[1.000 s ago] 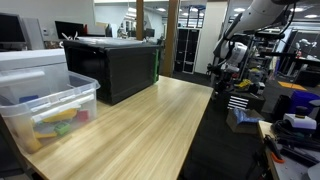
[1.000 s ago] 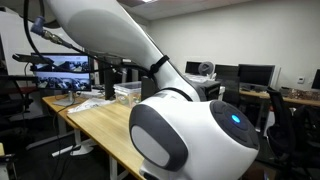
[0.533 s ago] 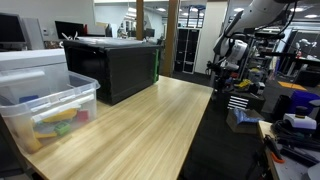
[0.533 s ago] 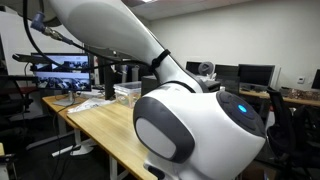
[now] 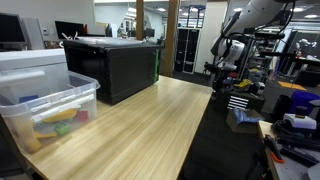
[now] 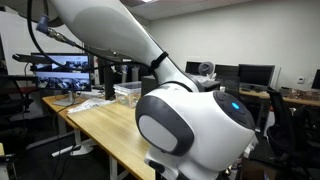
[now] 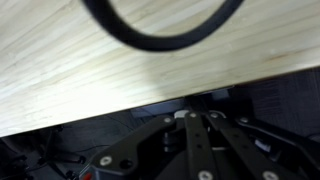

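Room: lab with desks, monitors and equipment racks; I watch it through two outside cameras and the wrist camera.
Work surface: long wooden table with a light grain. It shows in both exterior views and fills the upper half of the wrist view.
Arm: white arm. One rounded joint fills the foreground in an exterior view, and the links run back over the table.
Gripper: gripper enters from the bottom of the wrist view. I read its fingers as pressed together, with nothing between them.
Gripper position: the tips lie just beside the table edge, over the dark space off the table. I cannot tell their height relative to the top.
Nearest item: black cable loop crosses the top of the wrist view over the wood. I cannot tell whether it rests on the table or hangs from the wrist.
Bin: clear plastic bin sits at the near left end of the table and holds yellow, green, red and blue pieces. A white container sits just behind it.
Case: large black case stands on the table beyond the bin, well apart from the arm.
Small container: clear box sits on the table near some papers.
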{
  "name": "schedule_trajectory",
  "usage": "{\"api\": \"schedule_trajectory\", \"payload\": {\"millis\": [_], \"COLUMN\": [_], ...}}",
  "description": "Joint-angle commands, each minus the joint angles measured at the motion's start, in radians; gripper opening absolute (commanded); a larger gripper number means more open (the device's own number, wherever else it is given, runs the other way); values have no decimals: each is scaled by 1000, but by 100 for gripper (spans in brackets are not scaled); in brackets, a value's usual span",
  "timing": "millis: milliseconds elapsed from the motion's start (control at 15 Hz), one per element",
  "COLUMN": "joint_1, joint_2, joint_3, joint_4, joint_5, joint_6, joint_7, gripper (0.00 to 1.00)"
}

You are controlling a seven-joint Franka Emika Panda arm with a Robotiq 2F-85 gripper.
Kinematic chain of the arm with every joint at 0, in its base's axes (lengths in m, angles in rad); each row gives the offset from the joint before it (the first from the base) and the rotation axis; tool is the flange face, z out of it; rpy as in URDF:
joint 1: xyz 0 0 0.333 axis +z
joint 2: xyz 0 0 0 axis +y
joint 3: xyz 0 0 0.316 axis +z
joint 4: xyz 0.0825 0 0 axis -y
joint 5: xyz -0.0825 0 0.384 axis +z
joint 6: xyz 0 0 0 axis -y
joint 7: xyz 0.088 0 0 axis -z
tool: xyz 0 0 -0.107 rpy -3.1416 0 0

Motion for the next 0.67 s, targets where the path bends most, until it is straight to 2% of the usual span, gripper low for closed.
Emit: {"api": "schedule_trajectory", "payload": {"millis": [0,600], "joint_1": [8,23], "joint_2": [-22,6], "joint_3": [6,8], "joint_4": [-13,1], "joint_5": [-27,-56], "joint_6": [-11,-10], "joint_7": [19,36], "gripper": [1,1]}}
